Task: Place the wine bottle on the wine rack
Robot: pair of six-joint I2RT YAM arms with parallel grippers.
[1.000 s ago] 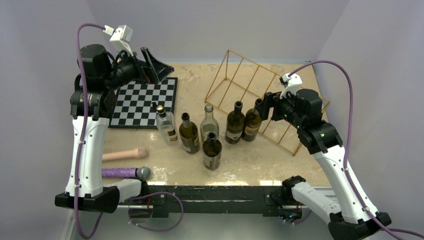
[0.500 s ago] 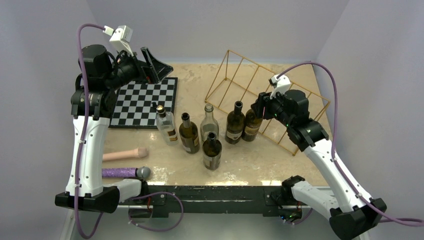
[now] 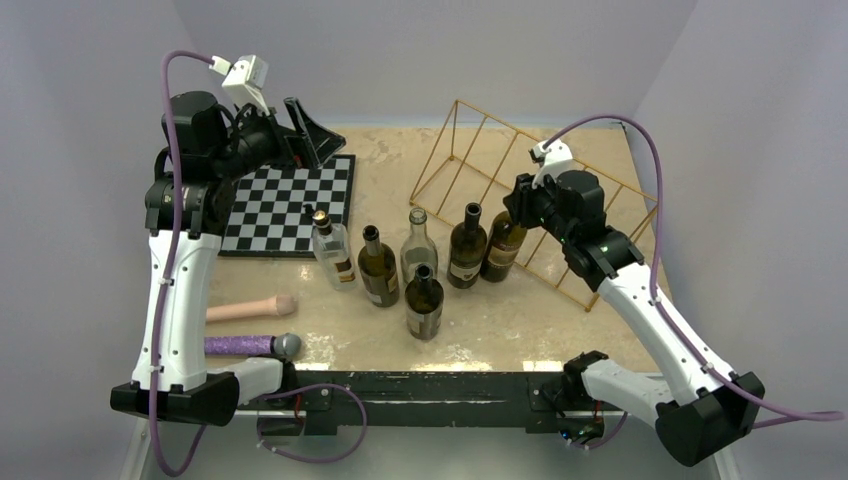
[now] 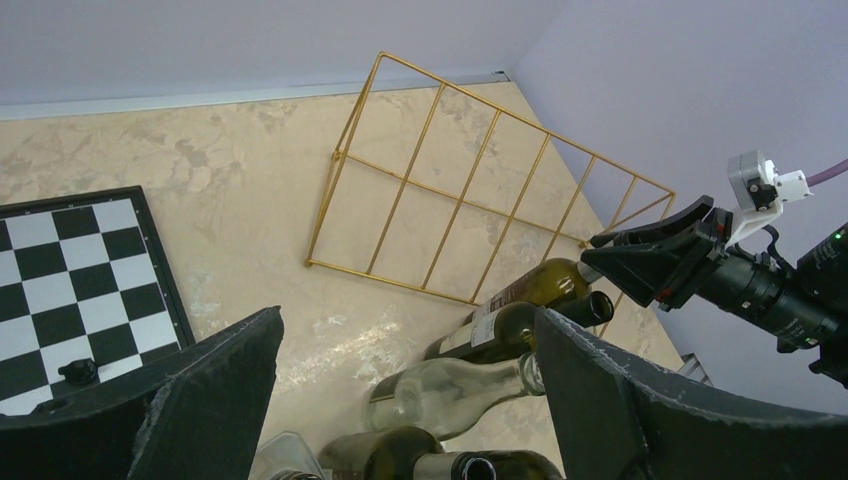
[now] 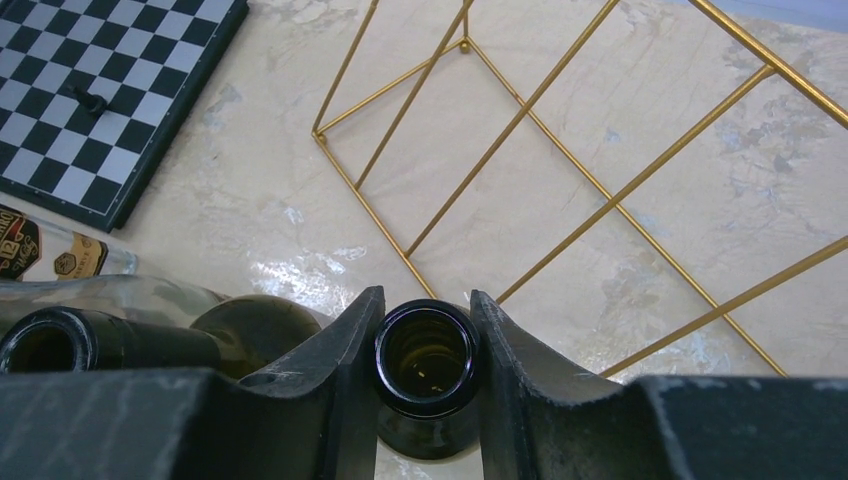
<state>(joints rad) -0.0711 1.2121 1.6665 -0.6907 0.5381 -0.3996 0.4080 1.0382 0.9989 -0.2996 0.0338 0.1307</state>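
Right fingers (image 5: 340,370): closed on the neck of the wine bottle (image 5: 425,360), one each side just below the mouth. The bottle stands upright on the table (image 3: 480,325), long axis vertical. The wine rack (image 3: 520,160) lies just beside it at 1 o'clock in the top view. Probable next move: lift, then tilt toward the bars. Left fingers (image 4: 200,400): wide open, empty, well apart at 10 o'clock.

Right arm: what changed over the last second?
The right pincer swung left onto the neck of the rightmost dark wine bottle and closed on it, just below the mouth. The bottle is still standing, not yet lifted. The other bottles, the wine rack and the chessboard have not moved.
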